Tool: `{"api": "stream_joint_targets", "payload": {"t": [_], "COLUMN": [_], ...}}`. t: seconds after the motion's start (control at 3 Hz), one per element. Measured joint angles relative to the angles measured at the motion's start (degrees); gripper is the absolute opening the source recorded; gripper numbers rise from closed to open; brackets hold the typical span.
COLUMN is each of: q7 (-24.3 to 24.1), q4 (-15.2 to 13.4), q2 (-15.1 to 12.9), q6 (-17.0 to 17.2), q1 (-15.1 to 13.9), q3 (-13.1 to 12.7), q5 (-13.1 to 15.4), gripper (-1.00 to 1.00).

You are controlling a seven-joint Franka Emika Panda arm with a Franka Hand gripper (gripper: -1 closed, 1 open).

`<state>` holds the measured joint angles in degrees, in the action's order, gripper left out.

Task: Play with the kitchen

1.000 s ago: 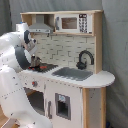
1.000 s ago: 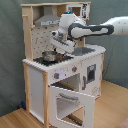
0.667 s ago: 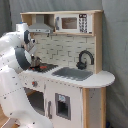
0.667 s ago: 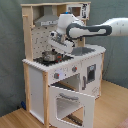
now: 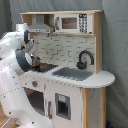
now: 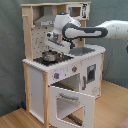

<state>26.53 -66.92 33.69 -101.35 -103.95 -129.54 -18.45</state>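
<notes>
The kitchen [image 5: 75,75] is a tall white and light-wood toy unit with a grey hood [image 5: 42,27], a small microwave [image 5: 74,23], a sink [image 5: 74,74] and a black faucet [image 5: 85,59]. In the second exterior view the kitchen [image 6: 37,80] has its windowed oven door [image 6: 70,102] hanging open towards the front. A small metal pot [image 6: 48,56] sits on the black stovetop [image 6: 59,59]. My gripper [image 6: 52,45] hovers just above the pot, under the hood. In the first exterior view the gripper [image 5: 35,59] is largely hidden by my own arm, beside the pot [image 5: 36,63].
My white arm [image 6: 105,31] reaches in from the second exterior view's right, across the sink. A grey curtain [image 6: 10,55] hangs behind the kitchen. The wooden floor [image 6: 107,107] lies in front of the open oven door.
The wrist has shifted only slightly above the pot. The pot and the oven door have not moved.
</notes>
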Motion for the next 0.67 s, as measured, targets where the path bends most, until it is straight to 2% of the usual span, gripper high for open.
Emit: {"api": "stream_joint_targets", "payload": {"t": [0.33, 0.67], "q7": [1.8, 4.3], "q4": [4.0, 6.3], "q2": [2.1, 3.3], "q6": [2.8, 6.9], "q1": [-2.3, -3.9], "q3": [-0.8, -1.7], "q5": [-1.2, -1.7], "gripper": [1.0, 1.0]}}
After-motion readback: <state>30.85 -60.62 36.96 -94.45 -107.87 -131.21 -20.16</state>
